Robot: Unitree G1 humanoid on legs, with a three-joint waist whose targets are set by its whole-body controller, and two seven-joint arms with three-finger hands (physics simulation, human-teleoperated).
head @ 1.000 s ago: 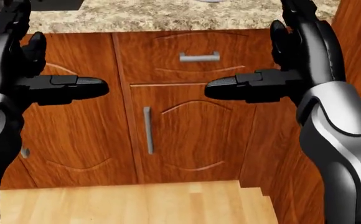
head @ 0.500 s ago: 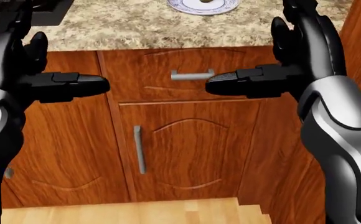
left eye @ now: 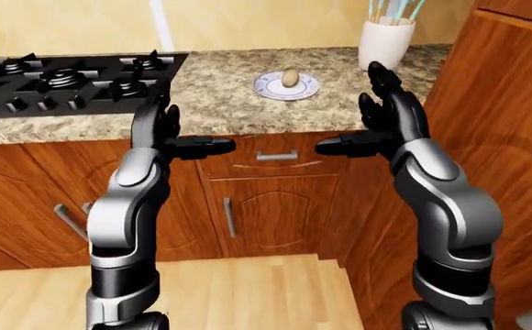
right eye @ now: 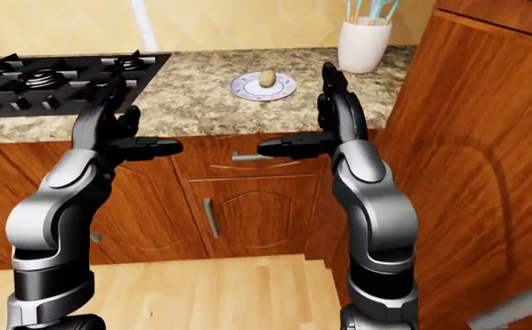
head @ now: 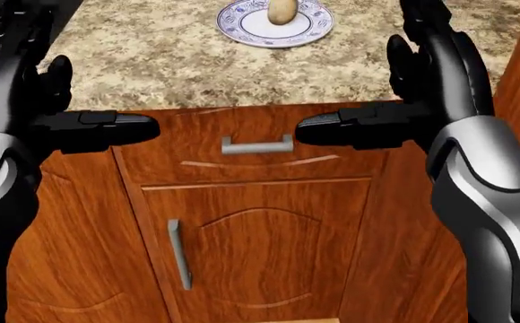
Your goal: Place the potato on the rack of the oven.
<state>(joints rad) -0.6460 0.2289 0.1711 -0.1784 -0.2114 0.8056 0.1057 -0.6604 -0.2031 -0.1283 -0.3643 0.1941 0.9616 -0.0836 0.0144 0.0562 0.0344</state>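
The potato (head: 282,11) stands on a white plate with a blue rim (head: 242,25) on the granite counter (head: 153,60), at the top of the head view; it also shows in the left-eye view (left eye: 290,78). My left hand (head: 54,101) and right hand (head: 395,94) are both open and empty, raised before the counter's edge, thumbs pointing toward each other. Both are short of the plate. No oven shows.
A black gas stove (left eye: 60,82) lies in the counter at left. A white utensil holder (left eye: 385,41) stands at the counter's right end. Wooden cabinets with a drawer handle (head: 256,145) are below. A tall wooden cabinet (left eye: 514,137) stands at right.
The whole picture has shifted down as the camera moved closer or tilted up: the counter, plate and potato have come into the head view. My hands hold the same pose.
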